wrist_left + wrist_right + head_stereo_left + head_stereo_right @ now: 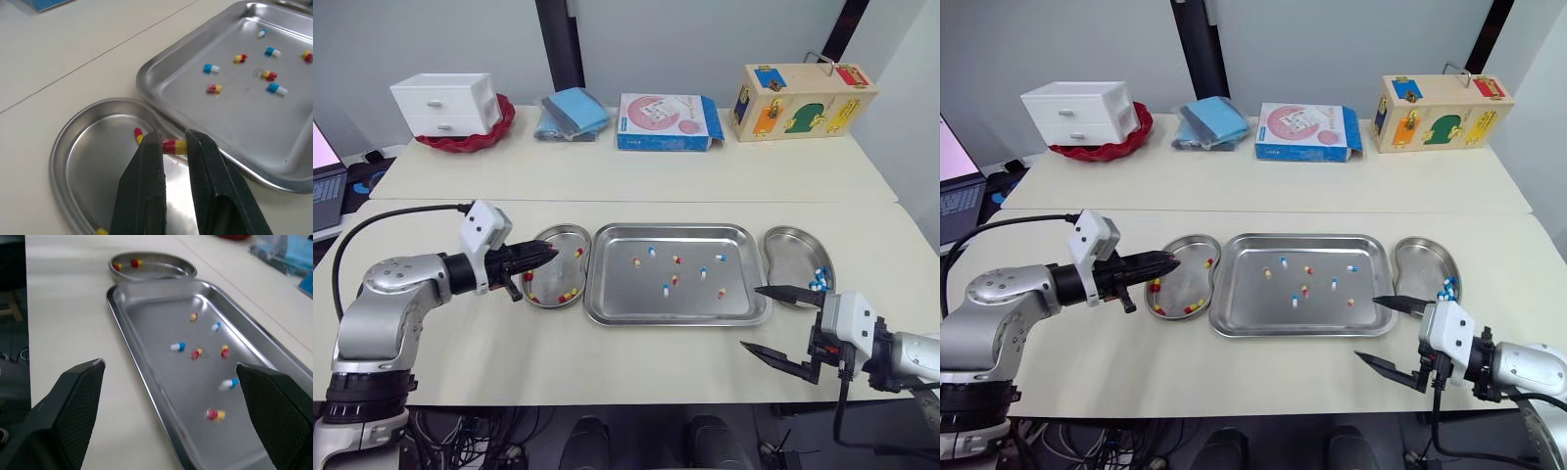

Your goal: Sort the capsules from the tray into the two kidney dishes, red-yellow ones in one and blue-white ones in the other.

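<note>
Right now my left tool (549, 255) is pinched down to a narrow gap on a red-yellow capsule (174, 146), which sits at the very tips of the fingers with its long axis running across the gap from one finger to the other. From the wrist view I can't quite tell whether I have it by its ends or by its sides.

What matters for the next move is what lies beneath it. The capsule hangs roughly over the middle of the left kidney dish (83, 156), where other red-yellow ones already lie. I judge that letting go here would drop it inside the rim, not onto the worktop (636, 186).

My right tool (752, 318) is spread wide and holds nothing. It hovers by the tray's near right corner, just beside the right kidney dish (788, 250) with its blue-white capsules (820, 279), so it is the nearer arm for the blue-white ones left in the tray.
</note>
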